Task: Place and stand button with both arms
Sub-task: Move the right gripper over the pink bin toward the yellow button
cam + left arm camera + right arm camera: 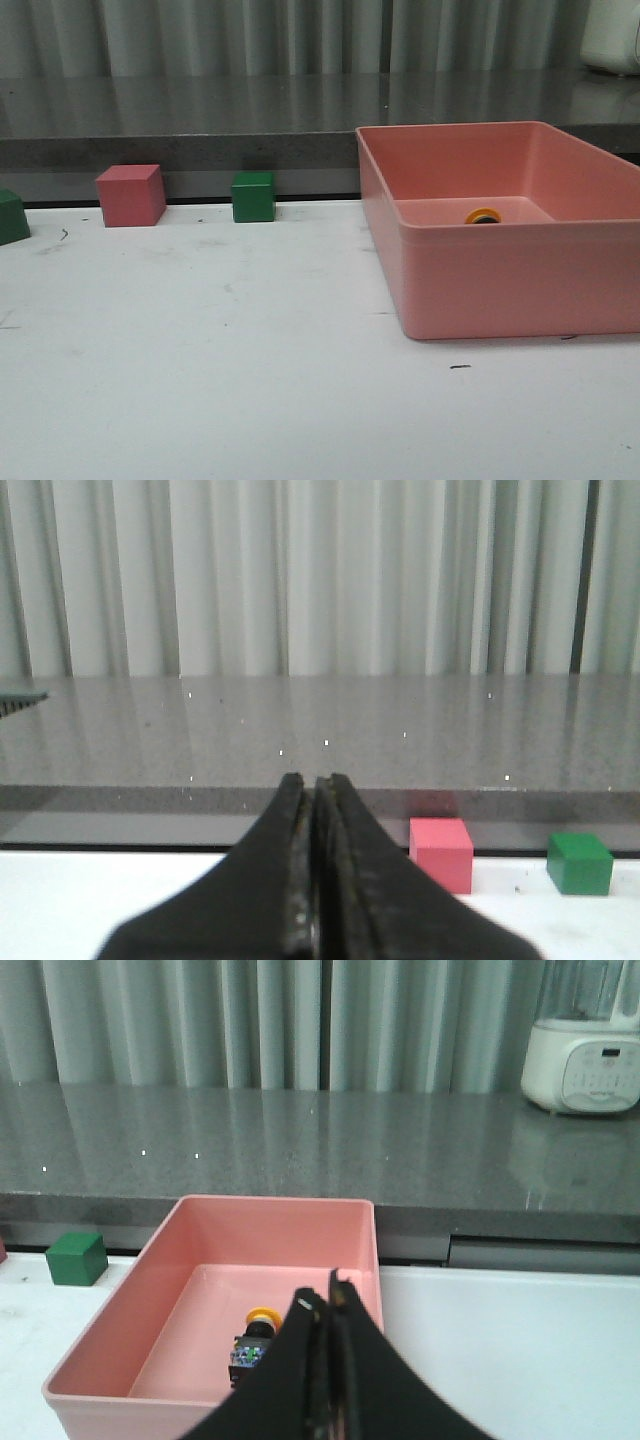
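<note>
The button (252,1340) lies on its side on the floor of the pink bin (150,1300), yellow cap toward the far wall. In the front view only its yellow cap (482,215) peeks over the bin's near wall (520,285). My right gripper (328,1290) hovers near the bin's right side, fingers pressed together with nothing between them. My left gripper (311,783) is shut and empty too, held over the left part of the table facing the back counter. Neither arm shows in the front view.
A pink cube (131,195) and a green cube (253,197) stand at the table's back edge, with another green cube (12,217) at the far left. A grey counter (200,110) runs behind. A white appliance (585,1055) stands on it at the right.
</note>
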You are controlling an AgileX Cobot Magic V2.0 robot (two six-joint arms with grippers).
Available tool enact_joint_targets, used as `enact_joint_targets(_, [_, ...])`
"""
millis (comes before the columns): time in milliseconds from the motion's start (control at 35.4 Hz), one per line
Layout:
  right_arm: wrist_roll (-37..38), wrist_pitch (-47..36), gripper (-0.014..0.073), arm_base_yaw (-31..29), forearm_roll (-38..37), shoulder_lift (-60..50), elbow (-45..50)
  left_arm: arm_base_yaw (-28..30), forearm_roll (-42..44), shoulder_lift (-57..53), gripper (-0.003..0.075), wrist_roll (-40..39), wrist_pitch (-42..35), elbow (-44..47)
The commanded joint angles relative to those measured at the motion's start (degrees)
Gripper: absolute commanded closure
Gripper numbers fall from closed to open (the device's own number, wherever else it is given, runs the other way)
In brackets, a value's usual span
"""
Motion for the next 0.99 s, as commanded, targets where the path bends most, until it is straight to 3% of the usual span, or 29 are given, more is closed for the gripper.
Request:
enact_joint_targets(0, [-0.5, -3.4, 0.0664, -0.3, 0.7, 6.9, -4.4, 0.0, 0.1, 6.3, 0.0741, -0.6, -1.4, -4.8])
enact_joint_targets(367, [-0.5, -4.1, 0.0627, -0.3, 2.4, 11.3, -5.9, 0.0, -0.5, 11.0, 0.0711, -0.6, -1.1, -7.7])
enact_joint_targets(480, [-0.5, -4.4, 0.0467, -0.3, 2.4, 11.3, -5.9, 0.0, -0.5, 11.0, 0.0539, -0.6, -0.7, -7.7])
enact_joint_targets(593, [-0.5, -4.2, 0.0181, -0.3, 2.4, 11.3, -5.8, 0.0, -0.9, 11.0, 0.022, -0.6, -0.7, -7.7])
enact_joint_targets(678, [-0.5, -3.9, -0.0034, -0.3, 2.4, 11.3, -5.8, 0.0, -0.9, 11.0, 0.0024, -0.6, -0.8, -7.7])
enact_joint_targets(706, [-0.5, -3.9, -0.0073, -0.3, 2.4, 11.3, -5.8, 0.0, -0.9, 11.0, 0.0022, -0.6, -0.8, -7.7])
enact_joint_targets(960, [-0.5, -7.2, -0.0049, -0.3, 2.4, 14.0, -6.4, 0.0, -0.9, 11.0, 0.0125, -0.6, -0.8, -7.7])
